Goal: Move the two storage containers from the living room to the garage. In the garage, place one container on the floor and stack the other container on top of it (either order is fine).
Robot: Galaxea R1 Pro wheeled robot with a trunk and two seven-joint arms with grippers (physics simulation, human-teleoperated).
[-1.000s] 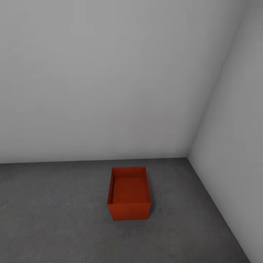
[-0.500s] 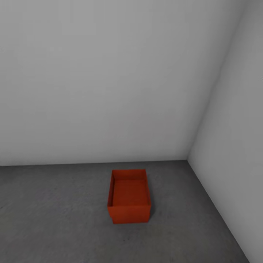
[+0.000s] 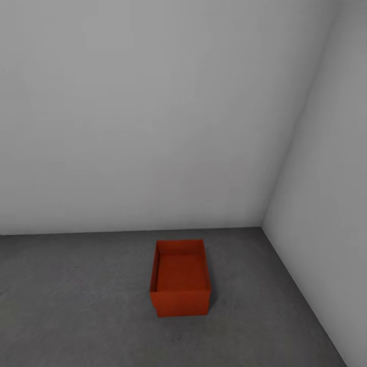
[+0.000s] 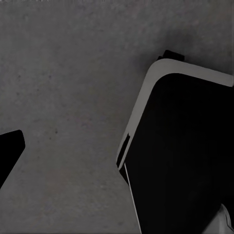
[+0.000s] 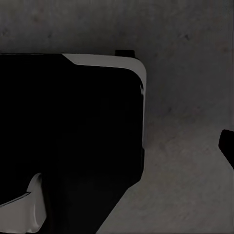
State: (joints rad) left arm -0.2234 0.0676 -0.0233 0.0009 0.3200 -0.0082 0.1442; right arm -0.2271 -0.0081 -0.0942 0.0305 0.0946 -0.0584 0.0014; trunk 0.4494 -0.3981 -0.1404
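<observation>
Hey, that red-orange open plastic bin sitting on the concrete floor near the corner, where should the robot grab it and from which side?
Probably by the rim of a long side wall of the red-orange open plastic bin, coming down from above. It stands upright and lidless on the grey concrete floor, so its thin upright walls are exposed at the top, and both long sides stand apart from the white walls.

The near wall of the storage container hides the nearest strip of its own base. The floor runs out of the picture at the left and near edges, and the right wall is cut off at the right edge. In both wrist views a black, grey-rimmed part of the robot covers part of the floor. A small black shape is cut by the frame edge, too little showing to tell what it is.
</observation>
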